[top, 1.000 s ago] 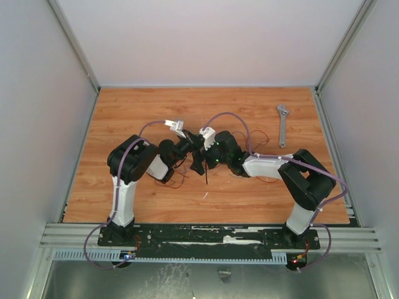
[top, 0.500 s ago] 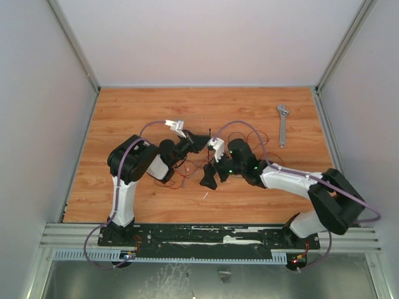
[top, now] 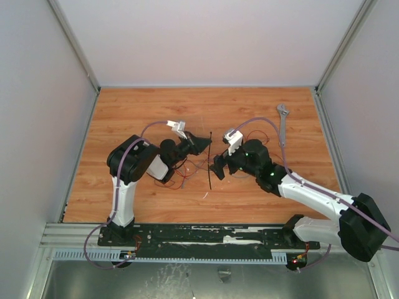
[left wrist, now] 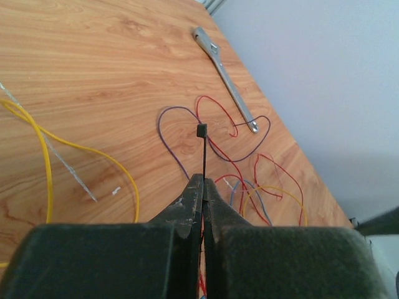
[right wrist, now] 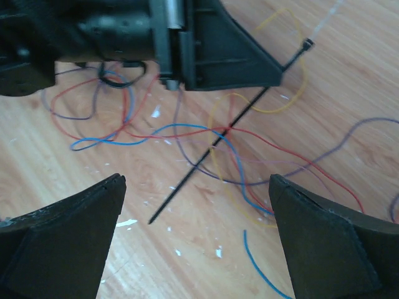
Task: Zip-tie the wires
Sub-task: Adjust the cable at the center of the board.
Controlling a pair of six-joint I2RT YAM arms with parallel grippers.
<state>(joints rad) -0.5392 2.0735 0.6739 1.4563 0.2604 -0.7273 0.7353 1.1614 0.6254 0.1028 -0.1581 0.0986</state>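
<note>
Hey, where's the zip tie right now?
In the top view the zip tie is near mid-table, pinched in the shut left gripper, with the open right gripper just beside it on the right.

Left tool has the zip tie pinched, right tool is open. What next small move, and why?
Probably ease the open right tool in around the free tail of the zip tie. The left tool is shut on the tie near its head, the tail points out over the wires, and nothing grips that end.
</note>
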